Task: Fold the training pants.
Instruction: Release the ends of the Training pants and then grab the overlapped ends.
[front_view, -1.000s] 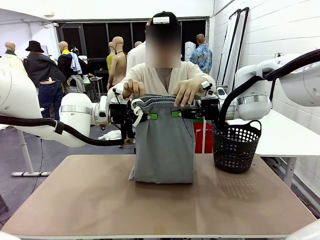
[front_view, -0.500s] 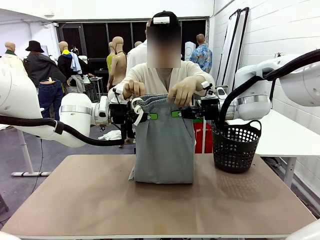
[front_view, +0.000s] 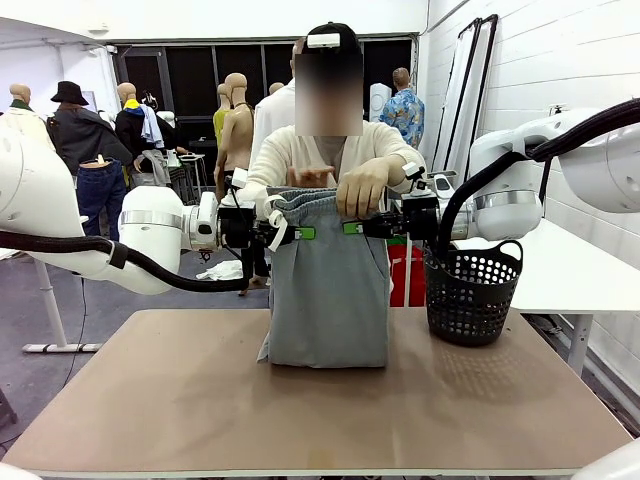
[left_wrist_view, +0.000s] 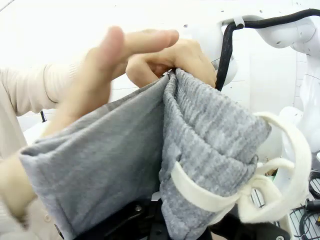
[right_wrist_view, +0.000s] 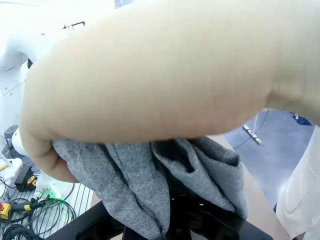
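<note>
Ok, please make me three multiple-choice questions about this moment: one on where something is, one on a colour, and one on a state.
1. Where does the black basket stand?
A. on the table, on the robot's right side
B. on the floor
C. in the person's lap

2. What colour is the drawstring of the training pants?
A. red
B. white
C. black

3. How are the left gripper and the right gripper?
A. both open above the pants
B. one open, one shut
C. both shut on the waistband

Answers:
1 A: the basket sits on the tabletop beside the hanging pants.
2 B: the left wrist view shows a white cord looped at the waistband.
3 C: each gripper pinches one end of the raised waistband.
</note>
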